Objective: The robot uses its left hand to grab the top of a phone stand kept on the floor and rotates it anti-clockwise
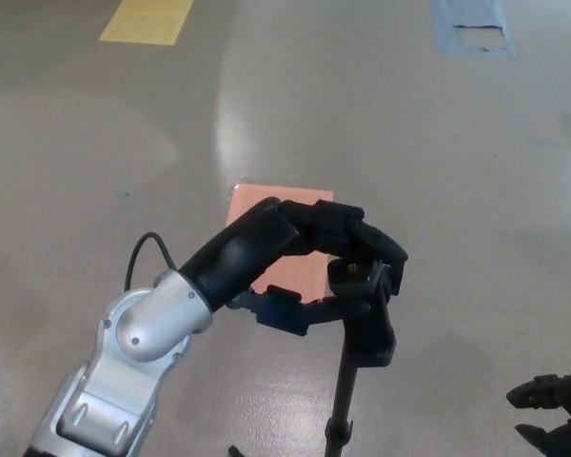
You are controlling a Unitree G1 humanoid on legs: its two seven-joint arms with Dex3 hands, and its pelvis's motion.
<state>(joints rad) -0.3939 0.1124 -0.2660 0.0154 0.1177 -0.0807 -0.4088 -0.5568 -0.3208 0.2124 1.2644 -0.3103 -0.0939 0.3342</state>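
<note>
A grey, glossy floor (438, 171) fills the whole head view, and everything else is best placed against the phone stand (364, 314) that rises from it low and a little right of centre. The largest thing near the stand is the robot's left arm (133, 362), a silver-grey forearm coming up from the lower left corner toward the stand, with a thin black cable (145, 249) looping off its upper side. At the arm's end the black left hand (285, 257) reaches the stand's top: its fingers (362, 233) curl over the upper side of the stand's black head while the thumb (290, 314) presses in from below, so the hand is closed in a pinch on the head of the stand. Beneath that head a slim black pole (343, 400) drops straight to the bottom edge. Just behind the stand and the hand, partly covered by them, a salmon-pink rectangle (266, 205) lies flat on the floor. Far beyond the stand to the upper left is a yellow patch (150, 21), and far beyond it to the upper right a blue patch (471, 29) with a pale torn middle. Well to the stand's right, at the bottom right corner, the tips of the right hand (552, 419) show, dark and cut off by the edge; it is open, the tips apart.
</note>
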